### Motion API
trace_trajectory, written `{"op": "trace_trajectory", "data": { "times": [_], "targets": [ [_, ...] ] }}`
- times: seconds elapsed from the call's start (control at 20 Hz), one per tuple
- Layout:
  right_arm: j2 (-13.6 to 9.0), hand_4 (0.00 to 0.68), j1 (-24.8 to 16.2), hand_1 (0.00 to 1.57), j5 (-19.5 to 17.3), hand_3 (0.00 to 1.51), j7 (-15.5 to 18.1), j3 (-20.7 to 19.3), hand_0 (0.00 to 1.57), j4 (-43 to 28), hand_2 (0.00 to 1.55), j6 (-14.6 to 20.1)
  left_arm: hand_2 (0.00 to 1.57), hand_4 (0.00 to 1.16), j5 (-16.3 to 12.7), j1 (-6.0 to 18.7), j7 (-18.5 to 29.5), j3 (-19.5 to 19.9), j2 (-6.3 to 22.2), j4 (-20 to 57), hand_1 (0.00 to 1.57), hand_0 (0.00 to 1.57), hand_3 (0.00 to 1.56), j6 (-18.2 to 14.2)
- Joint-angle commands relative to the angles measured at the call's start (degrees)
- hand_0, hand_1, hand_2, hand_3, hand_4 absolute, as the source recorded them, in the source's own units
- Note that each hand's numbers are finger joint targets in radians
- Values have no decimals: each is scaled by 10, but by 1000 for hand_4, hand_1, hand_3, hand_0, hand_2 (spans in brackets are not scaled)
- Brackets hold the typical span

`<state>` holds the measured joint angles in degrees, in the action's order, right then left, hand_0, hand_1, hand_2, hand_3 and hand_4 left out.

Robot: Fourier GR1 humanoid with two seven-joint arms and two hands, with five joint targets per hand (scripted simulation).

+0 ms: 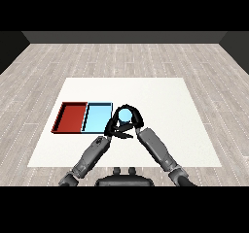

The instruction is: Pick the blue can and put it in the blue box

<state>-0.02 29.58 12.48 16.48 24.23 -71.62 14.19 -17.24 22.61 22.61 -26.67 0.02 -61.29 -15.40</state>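
Observation:
The blue can [125,114] stands upright just right of the light blue tray [97,117], near the table's middle. My right hand [134,116] curls round the can, its fingers arching over the top and its thumb crossing below. My left hand [111,125] lies close against the can's left side, by the blue tray's near right corner, fingers fairly straight and holding nothing. The lower part of the can is hidden by the hands.
A red tray [70,116] lies side by side with the blue tray, on its left. Both trays sit on the left part of the white table [165,106]. Grey plank floor surrounds the table.

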Motion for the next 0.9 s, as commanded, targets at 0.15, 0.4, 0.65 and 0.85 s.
{"op": "trace_trajectory", "data": {
  "times": [0.15, 0.4, 0.65, 0.85],
  "targets": [
    [0, 620, 17, 1391, -15, 1387, -12, 44, 1391, -2, 1437, 40, 0, 0, -26, 29, 40, 5, 0, 43, 0, 0, 0, 28],
    [0, 609, -30, 1401, -5, 1390, 2, 85, 1401, -32, 1439, 42, 453, 603, 78, 39, -24, -39, 9, 11, 133, 133, 0, -101],
    [0, 599, 40, 1478, 38, 1400, 9, 113, 1478, 11, 1473, 61, 574, 125, 121, 46, -13, -55, 14, 45, 393, 393, 88, -114],
    [-1, 590, 47, 1454, 50, 1393, 41, 120, 1454, 39, 1460, 76, 0, 428, 80, 58, -39, -19, 2, 9, 0, 0, 0, -89]
  ]
}}
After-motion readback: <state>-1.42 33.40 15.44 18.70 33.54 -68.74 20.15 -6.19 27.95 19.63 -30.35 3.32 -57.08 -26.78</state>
